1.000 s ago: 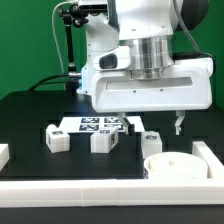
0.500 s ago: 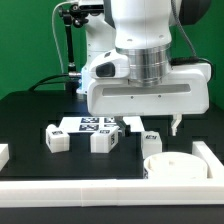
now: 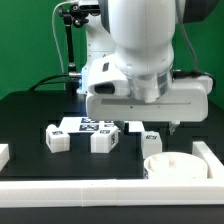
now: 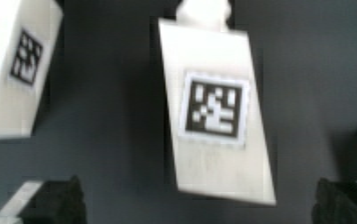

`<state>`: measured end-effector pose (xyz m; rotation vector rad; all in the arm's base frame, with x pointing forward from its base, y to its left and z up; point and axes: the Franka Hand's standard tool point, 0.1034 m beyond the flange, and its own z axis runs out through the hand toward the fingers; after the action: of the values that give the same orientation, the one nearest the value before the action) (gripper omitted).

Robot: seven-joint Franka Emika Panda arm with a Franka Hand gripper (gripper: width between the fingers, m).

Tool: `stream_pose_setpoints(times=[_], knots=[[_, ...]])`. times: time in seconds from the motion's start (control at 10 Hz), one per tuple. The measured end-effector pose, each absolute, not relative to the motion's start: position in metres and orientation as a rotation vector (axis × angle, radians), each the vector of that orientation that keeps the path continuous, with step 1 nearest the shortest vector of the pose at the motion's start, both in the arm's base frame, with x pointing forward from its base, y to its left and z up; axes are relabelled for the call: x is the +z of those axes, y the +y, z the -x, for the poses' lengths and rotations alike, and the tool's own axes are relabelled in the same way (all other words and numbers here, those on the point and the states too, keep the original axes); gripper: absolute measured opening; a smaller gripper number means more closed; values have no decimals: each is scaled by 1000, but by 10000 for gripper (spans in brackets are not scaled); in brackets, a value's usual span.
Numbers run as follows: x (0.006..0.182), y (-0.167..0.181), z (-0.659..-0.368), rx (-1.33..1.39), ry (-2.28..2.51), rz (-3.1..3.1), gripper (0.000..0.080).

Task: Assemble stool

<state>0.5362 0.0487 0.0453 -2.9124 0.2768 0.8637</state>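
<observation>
Three small white blocky legs with black-and-white tags lie on the black table in the exterior view: one point(image 3: 57, 139) toward the exterior view's left, one point(image 3: 104, 140) in the middle, one point(image 3: 151, 140) toward the right. The round rimmed seat point(image 3: 170, 166) lies in front of the right leg. My gripper point(image 3: 149, 127) hangs open and empty just above the right leg. In the wrist view that leg point(image 4: 214, 110) lies lengthwise between my dark fingertips point(image 4: 43, 200), with my gripper point(image 4: 196, 205) open over its end. Another leg point(image 4: 15, 70) lies beside it.
The marker board point(image 3: 88, 124) lies behind the legs. Long white border rails run along the front point(image 3: 100, 196) and the exterior view's right point(image 3: 211, 154); a white block end point(image 3: 4, 154) sits at the left. A black stand point(image 3: 70, 45) rises at the back.
My hand has come down a little toward the right leg and shifted slightly to the exterior view's left. The legs and the seat have not moved.
</observation>
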Motion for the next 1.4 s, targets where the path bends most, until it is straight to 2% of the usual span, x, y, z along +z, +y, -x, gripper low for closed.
stream_pose_setpoints(times=[0.4, 0.6, 0.7, 1.1, 1.4], knots=[[39, 49, -527, 1205, 233, 2790, 649], [29, 51, -522, 1345, 212, 2727, 649], [21, 52, -525, 1343, 211, 2727, 649], [8, 61, -521, 1314, 198, 2751, 649], [4, 62, -518, 1315, 183, 2748, 649]])
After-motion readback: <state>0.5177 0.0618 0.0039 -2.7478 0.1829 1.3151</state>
